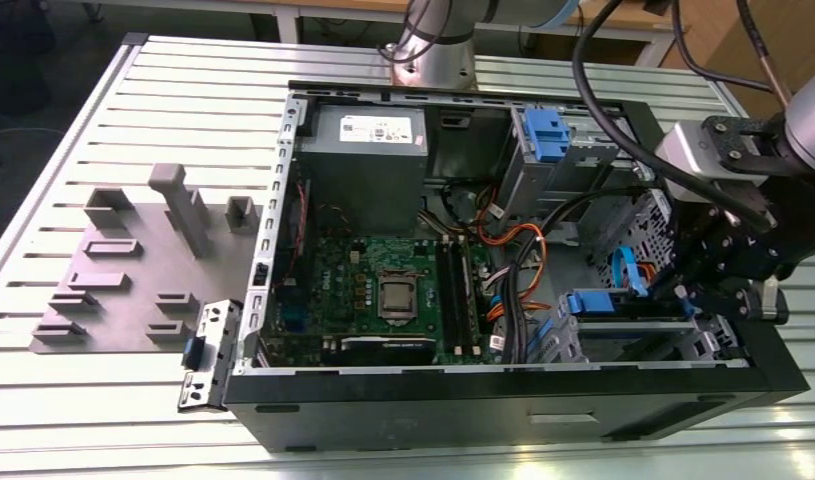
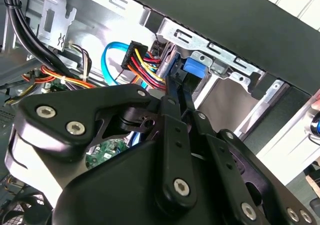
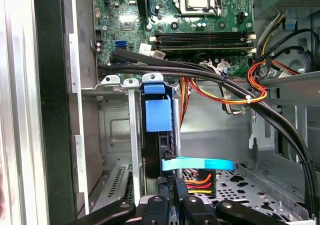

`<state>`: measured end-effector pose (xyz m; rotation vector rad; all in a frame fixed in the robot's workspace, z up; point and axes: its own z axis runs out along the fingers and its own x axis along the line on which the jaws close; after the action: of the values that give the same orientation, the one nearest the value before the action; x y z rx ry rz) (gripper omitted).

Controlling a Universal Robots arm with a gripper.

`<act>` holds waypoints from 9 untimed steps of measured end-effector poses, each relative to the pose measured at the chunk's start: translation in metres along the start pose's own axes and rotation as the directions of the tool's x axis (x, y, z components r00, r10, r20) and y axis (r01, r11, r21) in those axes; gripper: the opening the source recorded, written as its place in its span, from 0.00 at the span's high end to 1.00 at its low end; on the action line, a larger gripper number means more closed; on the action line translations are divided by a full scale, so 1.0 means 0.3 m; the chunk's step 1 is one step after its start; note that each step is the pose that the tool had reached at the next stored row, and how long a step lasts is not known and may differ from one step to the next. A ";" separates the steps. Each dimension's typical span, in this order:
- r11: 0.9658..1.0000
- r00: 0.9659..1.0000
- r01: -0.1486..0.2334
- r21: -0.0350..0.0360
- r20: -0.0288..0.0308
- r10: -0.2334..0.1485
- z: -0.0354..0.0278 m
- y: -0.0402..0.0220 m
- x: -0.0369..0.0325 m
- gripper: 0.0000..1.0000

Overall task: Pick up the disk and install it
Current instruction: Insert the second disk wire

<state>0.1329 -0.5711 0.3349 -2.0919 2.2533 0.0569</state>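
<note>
The disk (image 3: 157,116) stands on edge in the metal drive cage (image 3: 117,135) at the corner of the open computer case. I see it edge-on, with its blue rail uppermost and its dark edge running back toward my fingers. My gripper (image 3: 173,187) is shut on the disk's near end, one black finger on each side. In the second wrist view the fingers (image 2: 170,100) pinch together just behind the blue rail (image 2: 193,67). In the exterior view the gripper (image 1: 698,290) hangs inside the case at the exterior view's right, beside the disk's end away from the big blue tab.
A light blue flat cable (image 3: 197,163) and a red-yellow power plug (image 3: 200,182) lie close beside the disk. Orange and black cables (image 3: 235,92) cross above the cage. The motherboard (image 1: 380,290), a grey power-supply box (image 1: 364,130) and another blue-tabbed cage (image 1: 546,135) sit inside the case. A grey fixture (image 1: 127,260) stands outside the case.
</note>
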 end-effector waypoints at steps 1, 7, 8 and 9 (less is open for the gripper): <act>1.000 1.000 0.000 0.000 0.000 0.000 0.001 0.000 0.000 0.83; 1.000 1.000 0.000 0.000 0.001 0.000 0.005 0.000 0.000 0.83; 1.000 1.000 0.000 0.000 0.001 0.000 0.005 0.000 0.000 0.83; 1.000 1.000 0.000 0.000 0.001 0.000 0.005 0.000 0.000 0.83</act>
<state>0.1328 -0.5711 0.3334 -2.0915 2.2529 0.0577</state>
